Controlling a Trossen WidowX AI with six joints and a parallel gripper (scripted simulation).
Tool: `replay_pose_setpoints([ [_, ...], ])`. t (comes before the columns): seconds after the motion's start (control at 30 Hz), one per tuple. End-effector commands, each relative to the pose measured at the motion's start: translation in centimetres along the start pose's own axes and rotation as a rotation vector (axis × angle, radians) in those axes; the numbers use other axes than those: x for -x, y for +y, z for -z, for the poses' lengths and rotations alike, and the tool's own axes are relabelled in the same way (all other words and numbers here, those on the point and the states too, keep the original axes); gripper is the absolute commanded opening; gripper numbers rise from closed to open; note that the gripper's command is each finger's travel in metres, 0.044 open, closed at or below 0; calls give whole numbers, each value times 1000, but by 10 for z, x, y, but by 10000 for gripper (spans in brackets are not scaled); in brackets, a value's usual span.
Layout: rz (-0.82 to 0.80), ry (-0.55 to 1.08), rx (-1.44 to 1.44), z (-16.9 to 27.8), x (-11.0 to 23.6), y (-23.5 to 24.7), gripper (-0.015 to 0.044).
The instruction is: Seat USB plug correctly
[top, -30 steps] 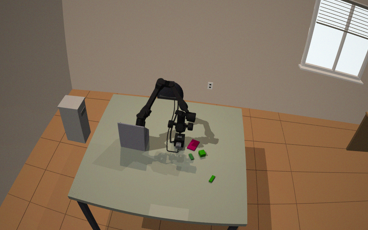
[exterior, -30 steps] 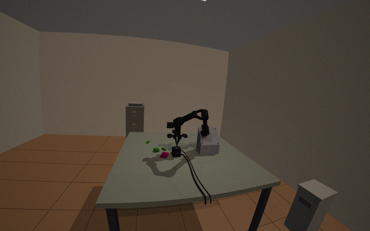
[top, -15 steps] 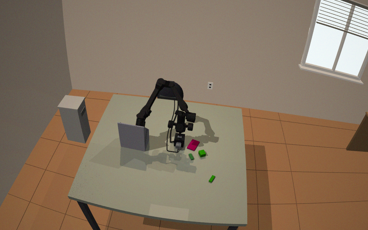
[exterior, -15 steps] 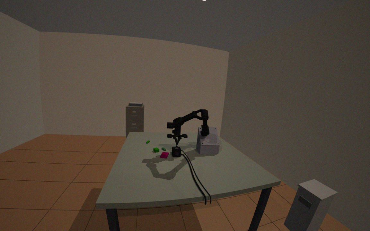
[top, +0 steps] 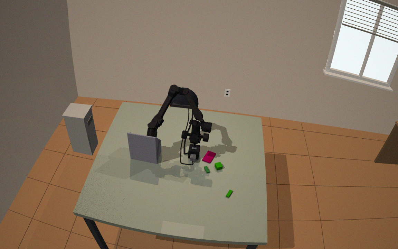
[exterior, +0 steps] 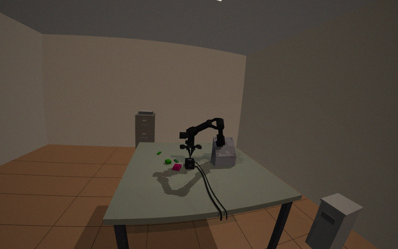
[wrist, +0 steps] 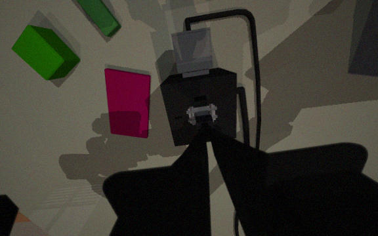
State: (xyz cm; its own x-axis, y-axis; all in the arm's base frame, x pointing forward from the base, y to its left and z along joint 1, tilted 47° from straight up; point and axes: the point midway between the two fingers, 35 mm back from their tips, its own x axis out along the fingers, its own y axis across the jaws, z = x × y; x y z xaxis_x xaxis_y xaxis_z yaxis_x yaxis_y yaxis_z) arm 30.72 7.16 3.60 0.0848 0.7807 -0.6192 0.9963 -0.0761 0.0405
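Observation:
The black power cube (wrist: 179, 98) (top: 195, 152) (exterior: 189, 164) stands on the table, right of the middle. The silver USB plug (wrist: 202, 113) shows at the socket on the cube's top face. My gripper (wrist: 207, 134) (top: 194, 145) (exterior: 190, 155) points straight down over the cube. Its fingers are shut on the USB plug, with their tips right at the plug. I cannot tell how deep the plug sits. A grey plug (wrist: 192, 49) sticks out of the cube's side.
Two black cables (wrist: 256, 65) (exterior: 209, 188) run from the cube over the table edge. A pink flat block (wrist: 129, 102) (top: 209, 156) lies beside the cube. A green cube (wrist: 42, 52) (top: 218, 166) and green bars (wrist: 100, 16) (top: 229, 193) lie nearby. The grey base box (top: 143, 150) (exterior: 223, 153) stands close.

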Motion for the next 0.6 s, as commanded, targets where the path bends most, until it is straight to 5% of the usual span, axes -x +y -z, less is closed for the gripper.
replay_pose_setpoints([
  [0.0, -1, 3, -3, 0, -1, 0, 0],
  [0.57, -1, 3, -3, 0, -3, 0, 0],
])
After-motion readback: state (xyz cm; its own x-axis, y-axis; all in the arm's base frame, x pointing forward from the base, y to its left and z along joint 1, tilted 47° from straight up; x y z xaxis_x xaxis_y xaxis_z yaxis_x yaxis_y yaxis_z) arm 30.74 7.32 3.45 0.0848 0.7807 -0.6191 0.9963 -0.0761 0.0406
